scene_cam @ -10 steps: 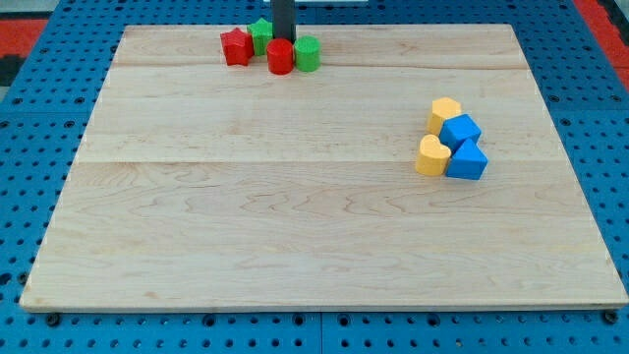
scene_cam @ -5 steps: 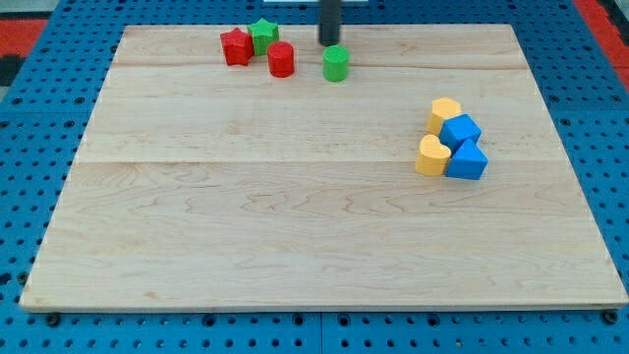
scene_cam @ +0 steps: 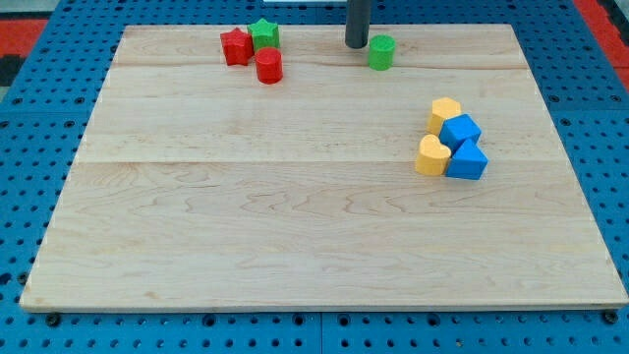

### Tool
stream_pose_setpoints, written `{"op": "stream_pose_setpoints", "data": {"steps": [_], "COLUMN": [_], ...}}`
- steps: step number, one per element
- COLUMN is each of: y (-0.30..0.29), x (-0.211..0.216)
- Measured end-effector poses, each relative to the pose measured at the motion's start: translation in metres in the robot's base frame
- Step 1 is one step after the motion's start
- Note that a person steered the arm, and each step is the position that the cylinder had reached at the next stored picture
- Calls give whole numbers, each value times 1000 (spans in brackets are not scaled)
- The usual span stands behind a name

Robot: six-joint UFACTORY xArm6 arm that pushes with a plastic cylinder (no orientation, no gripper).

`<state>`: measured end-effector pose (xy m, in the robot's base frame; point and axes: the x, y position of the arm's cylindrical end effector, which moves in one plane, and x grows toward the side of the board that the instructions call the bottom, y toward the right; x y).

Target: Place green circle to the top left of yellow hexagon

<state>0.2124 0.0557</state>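
The green circle (scene_cam: 381,52) stands near the board's top edge, right of centre. My tip (scene_cam: 356,44) is just to its left, close beside it. The yellow hexagon (scene_cam: 444,114) sits at the right of the board, below and to the right of the green circle, at the top of a cluster. It touches a blue cube (scene_cam: 460,130).
A yellow rounded block (scene_cam: 431,155) and a blue triangular block (scene_cam: 467,161) complete the right cluster. At the top left are a red star-like block (scene_cam: 235,46), a green star (scene_cam: 263,34) and a red cylinder (scene_cam: 269,67). The wooden board (scene_cam: 295,226) lies on a blue pegboard.
My tip moved to the view's right along the top edge, pushing the green circle to the right, away from the red cylinder. The red cylinder shifted slightly left and down.
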Motion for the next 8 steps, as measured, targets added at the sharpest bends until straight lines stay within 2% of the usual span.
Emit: {"op": "stream_pose_setpoints", "data": {"steps": [1, 2, 4, 5, 6, 7, 8], "y": [1, 21, 75, 75, 71, 71, 70], "x": [-20, -6, 89, 60, 72, 107, 112]}}
